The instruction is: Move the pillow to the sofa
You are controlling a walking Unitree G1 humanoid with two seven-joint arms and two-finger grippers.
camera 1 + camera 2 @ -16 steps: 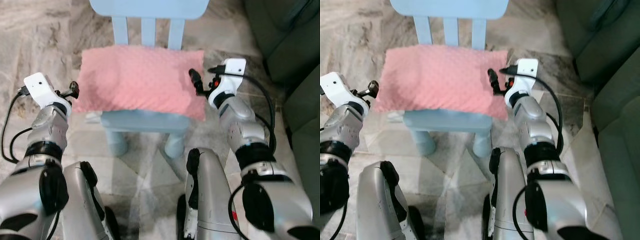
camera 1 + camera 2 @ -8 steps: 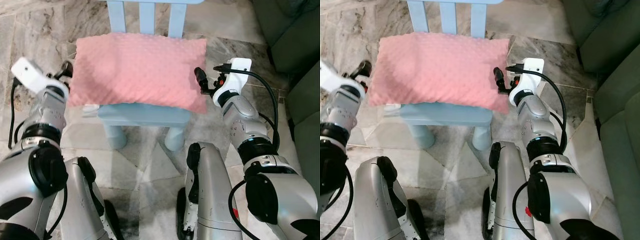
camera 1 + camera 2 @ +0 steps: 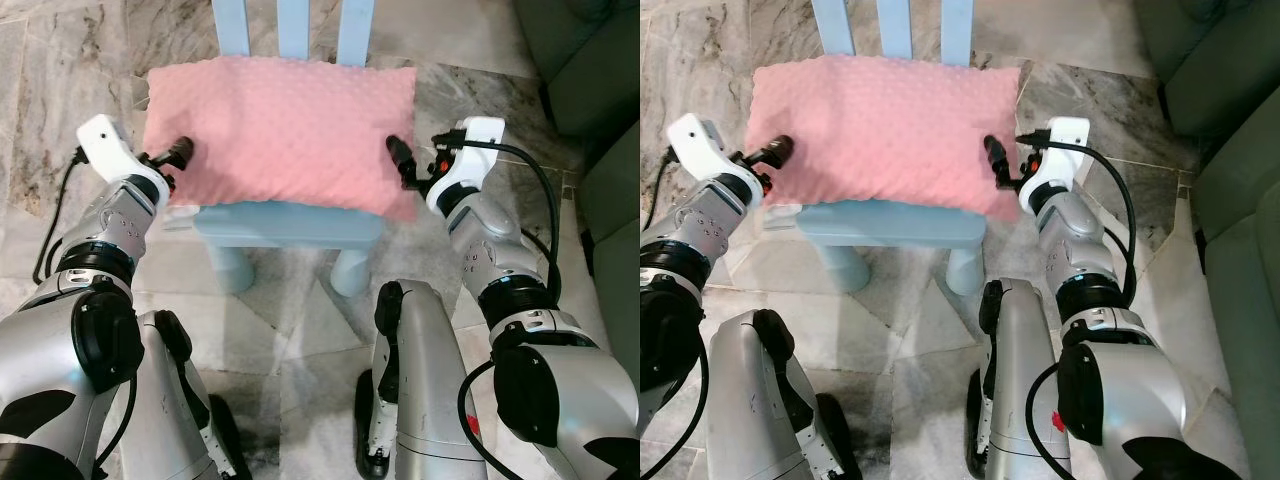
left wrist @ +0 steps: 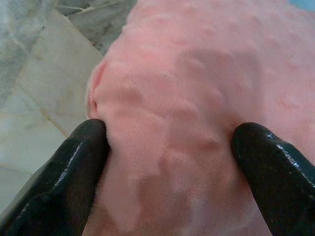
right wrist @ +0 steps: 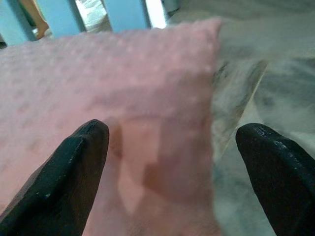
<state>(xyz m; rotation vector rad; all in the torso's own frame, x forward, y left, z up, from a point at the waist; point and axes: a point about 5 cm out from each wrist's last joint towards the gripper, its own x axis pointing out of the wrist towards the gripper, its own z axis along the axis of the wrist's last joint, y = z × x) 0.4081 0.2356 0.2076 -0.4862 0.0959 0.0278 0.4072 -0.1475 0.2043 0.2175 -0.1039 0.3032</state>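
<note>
1. grey marble floor (image 3: 90,50) runs under everything; one pale blue chair (image 3: 290,225) stands ahead, and green sofa (image 3: 1230,260) cushions sit along the robot's right.
2. one pink pillow (image 3: 280,125) lies across the chair seat, overhanging it at both ends; its dotted plush cover looks soft and, i'd judge, light and squashy, so nothing fragile but it will sag and fold if lifted from a single point.
3. left gripper (image 4: 172,147) is at the pillow's left end, fingers (image 4: 74,167) spread with the plush bulging between them and pressing on both pads; not yet pinched tight.
4. right gripper (image 5: 167,147) is at the pillow's right end, fingers (image 5: 78,152) wide apart; one lies over the fabric, the other hangs past the edge above the floor.
5. best hold, in my view: a deep pinch on each short end, taking cover and filling together, since a shallow bite on slick plush may slip.
6. count: one pillow, one chair, two grippers.
</note>
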